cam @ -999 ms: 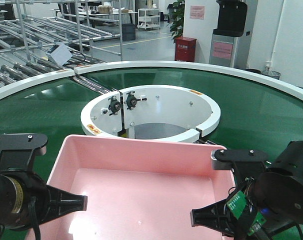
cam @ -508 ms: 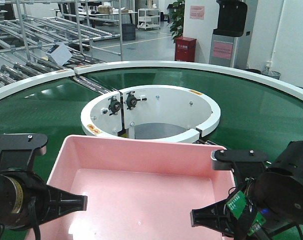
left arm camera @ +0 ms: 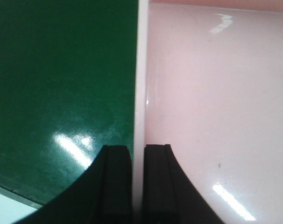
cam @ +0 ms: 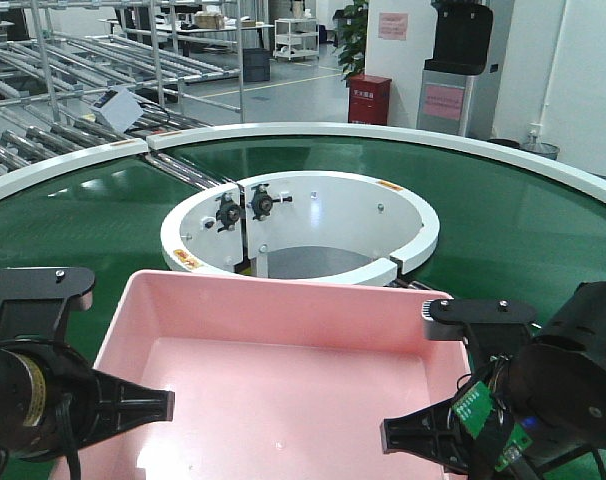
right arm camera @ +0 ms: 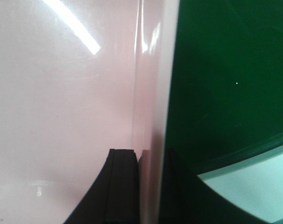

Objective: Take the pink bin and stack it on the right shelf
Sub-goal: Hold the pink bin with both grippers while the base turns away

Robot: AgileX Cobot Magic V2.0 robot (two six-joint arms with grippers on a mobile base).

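The pink bin (cam: 283, 390) sits low in the front view, over the green curved belt. My left gripper (cam: 123, 405) is shut on the bin's left wall. In the left wrist view its jaws (left arm camera: 137, 151) straddle the pale rim (left arm camera: 141, 84), with one finger inside the bin and one outside. My right gripper (cam: 433, 430) is shut on the bin's right wall. In the right wrist view (right arm camera: 150, 156) one finger presses the inner wall and the other lies outside the rim. The bin (right arm camera: 62, 93) is empty. The right shelf is out of view.
The green ring conveyor (cam: 523, 220) curves around a white circular hub (cam: 303, 215) just beyond the bin. Silver tube roller racks (cam: 73, 60) stand at the back left. A red cabinet (cam: 370, 98) and a grey dispenser (cam: 453, 70) stand at the back.
Both grippers and the bin keep the same hold and place. The background has shifted a hair to the left.
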